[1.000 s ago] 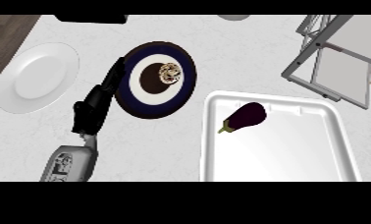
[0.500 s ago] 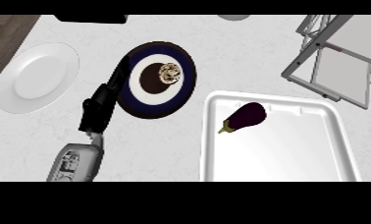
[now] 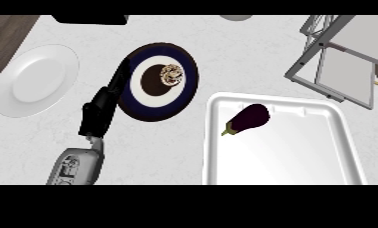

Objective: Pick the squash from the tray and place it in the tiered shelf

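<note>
A dark purple, eggplant-like squash (image 3: 249,118) lies in the upper left part of the white tray (image 3: 295,164) at the lower right of the head view. The grey wire tiered shelf (image 3: 336,62) stands at the upper right, behind the tray. My left hand (image 3: 100,112) shows at the lower left, fingers straight and pointing up along the left rim of a dark blue plate; it holds nothing and is well left of the tray. My right hand is out of view.
The dark blue plate (image 3: 184,99) with a white centre holds a brown pastry (image 3: 164,76) left of the tray. A white plate (image 3: 37,79) lies at the far left. A dark object (image 3: 88,19) sits at the counter's back edge.
My left arm has shifted slightly up and to the right. The squash and tray have not moved.
</note>
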